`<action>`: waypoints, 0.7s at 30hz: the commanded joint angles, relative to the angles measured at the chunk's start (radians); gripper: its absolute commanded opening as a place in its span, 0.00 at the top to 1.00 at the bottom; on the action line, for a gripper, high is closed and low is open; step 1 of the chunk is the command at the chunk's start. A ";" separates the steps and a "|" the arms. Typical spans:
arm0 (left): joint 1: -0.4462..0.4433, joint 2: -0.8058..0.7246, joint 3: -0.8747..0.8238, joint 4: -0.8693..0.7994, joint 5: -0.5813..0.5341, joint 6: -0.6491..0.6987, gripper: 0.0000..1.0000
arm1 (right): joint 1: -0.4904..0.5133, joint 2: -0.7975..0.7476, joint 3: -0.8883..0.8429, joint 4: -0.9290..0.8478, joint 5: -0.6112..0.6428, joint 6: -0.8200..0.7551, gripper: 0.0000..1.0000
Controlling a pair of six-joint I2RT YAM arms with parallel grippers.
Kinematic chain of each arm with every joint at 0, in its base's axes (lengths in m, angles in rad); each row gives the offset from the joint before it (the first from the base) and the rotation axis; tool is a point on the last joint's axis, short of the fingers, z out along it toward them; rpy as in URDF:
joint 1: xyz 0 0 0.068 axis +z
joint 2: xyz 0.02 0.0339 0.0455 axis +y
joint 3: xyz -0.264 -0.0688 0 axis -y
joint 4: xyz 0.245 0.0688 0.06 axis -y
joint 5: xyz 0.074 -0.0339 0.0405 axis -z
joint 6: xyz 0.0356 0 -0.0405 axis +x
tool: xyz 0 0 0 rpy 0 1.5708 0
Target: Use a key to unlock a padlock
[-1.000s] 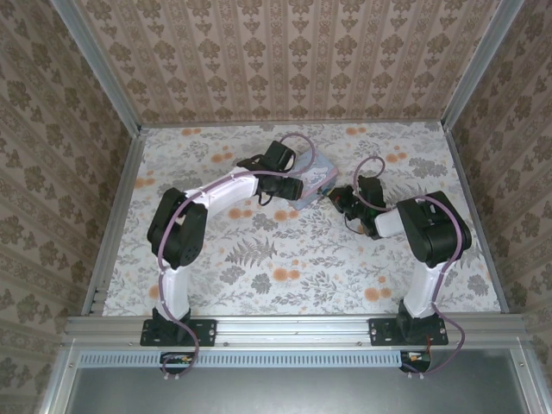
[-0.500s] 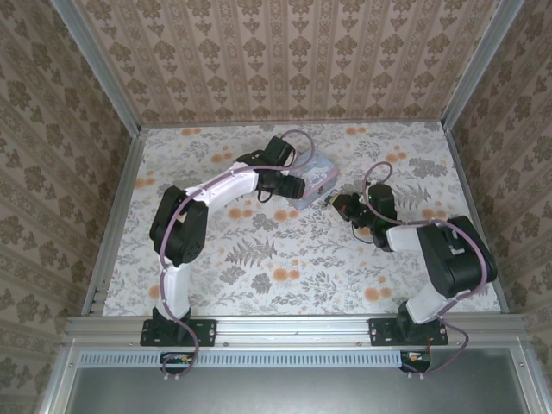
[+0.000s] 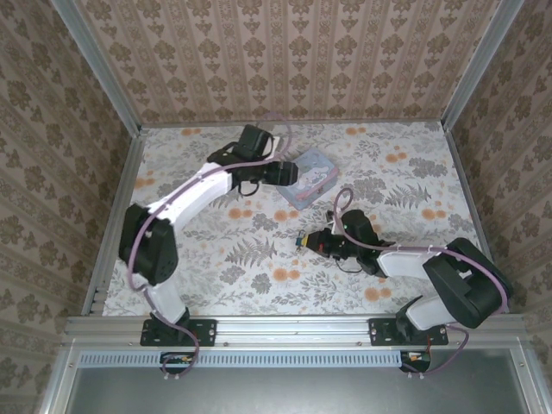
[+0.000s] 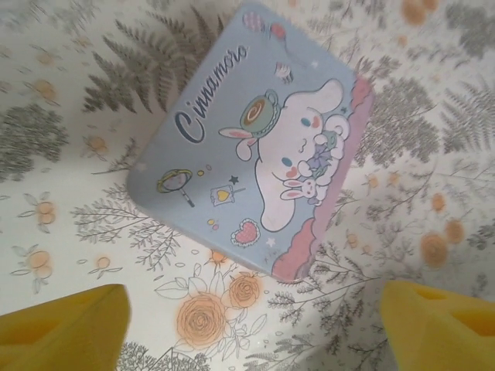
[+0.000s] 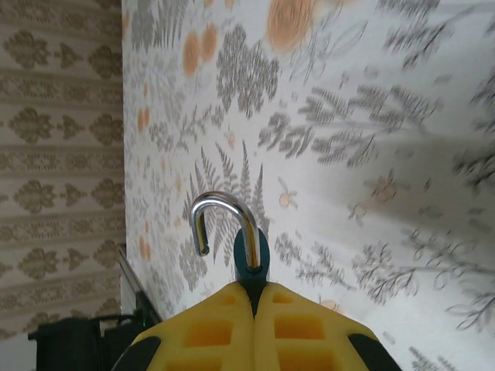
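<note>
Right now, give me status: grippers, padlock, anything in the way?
Right gripper shut on the padlock, one end of the shackle out of the body. Left gripper open, above the cartoon tin. Nothing crowding the padlock.

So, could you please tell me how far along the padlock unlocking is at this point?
Done, by the look of it: the padlock is open, one shackle leg free of the teal body. In hand: the right gripper is shut on that body. The left gripper hangs open above the Cinnamoroll tin. Left: probably just setting the padlock down; I cannot tell where the key is.
</note>
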 commanded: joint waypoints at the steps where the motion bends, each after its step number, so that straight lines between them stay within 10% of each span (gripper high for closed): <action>1: 0.020 -0.104 -0.105 0.051 -0.014 -0.040 0.02 | 0.011 0.045 -0.019 0.046 0.013 0.001 1.00; 10: 0.063 -0.261 -0.299 0.087 -0.040 -0.070 0.00 | 0.007 0.147 -0.033 0.072 0.043 -0.014 0.99; 17: 0.119 -0.328 -0.374 0.085 -0.045 -0.072 0.00 | -0.028 0.053 -0.034 -0.028 0.035 -0.046 0.32; 21: 0.191 -0.367 -0.391 0.061 -0.058 -0.058 0.00 | -0.091 -0.113 0.013 -0.240 0.031 -0.134 0.10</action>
